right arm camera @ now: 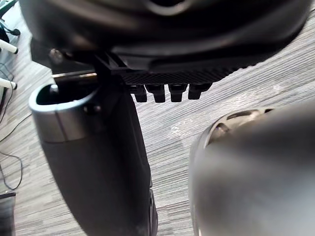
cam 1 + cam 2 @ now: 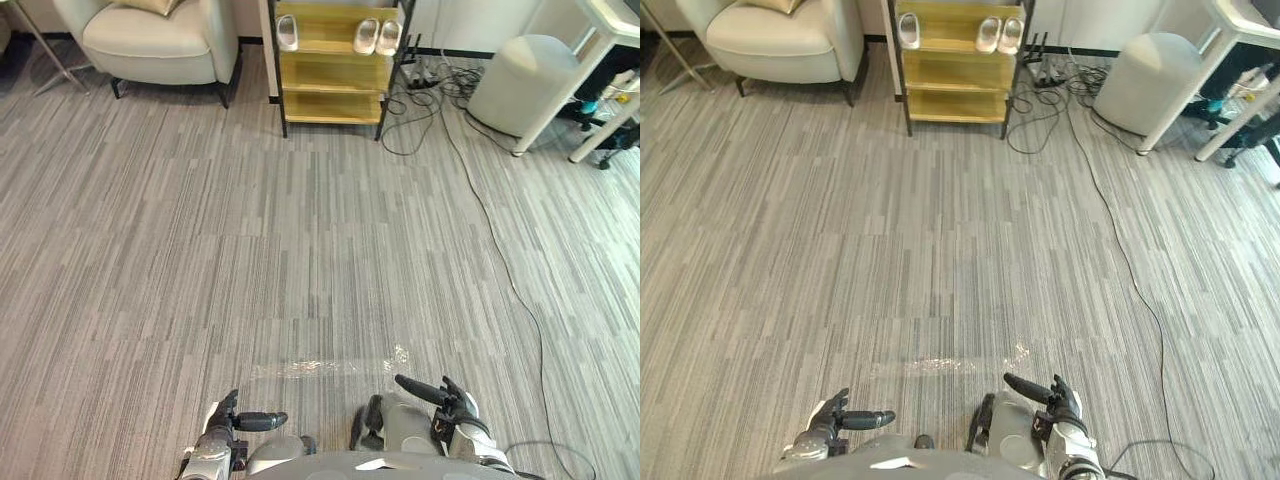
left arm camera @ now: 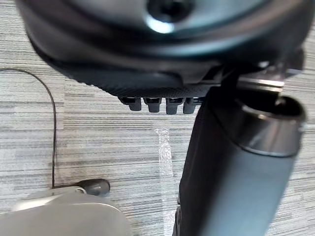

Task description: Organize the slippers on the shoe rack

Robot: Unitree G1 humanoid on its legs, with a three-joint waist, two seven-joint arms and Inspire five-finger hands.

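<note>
Grey striped carpet (image 2: 300, 250) is stretching across the room in the left eye view, and the shoe rack (image 2: 335, 72) is standing at its far end. On the rack's upper shelf a single slipper (image 2: 287, 32) is lying toward the rack's left post, and a pair of slippers (image 2: 367, 36) is lying side by side toward its right post. Each one's long axis is running from the rack's front to its back; I cannot tell which end is the toe. The left hand (image 2: 222, 430) and right hand (image 2: 455, 408) are hanging low, well in front of the rack.

In the right eye view an armchair (image 2: 780, 35) is sitting left of the rack, a round pouf (image 2: 1145, 80) right of it, and cables (image 2: 1040, 95) are trailing by the rack's right foot.

In the left wrist view the left hand's fingers (image 3: 154, 104) are lying side by side, relaxed, with the thumb (image 3: 231, 172) standing apart over a strip of clear tape (image 3: 165, 152).

In the right wrist view the right hand's fingers (image 1: 158, 92) are resting together the same way, thumb apart.
</note>
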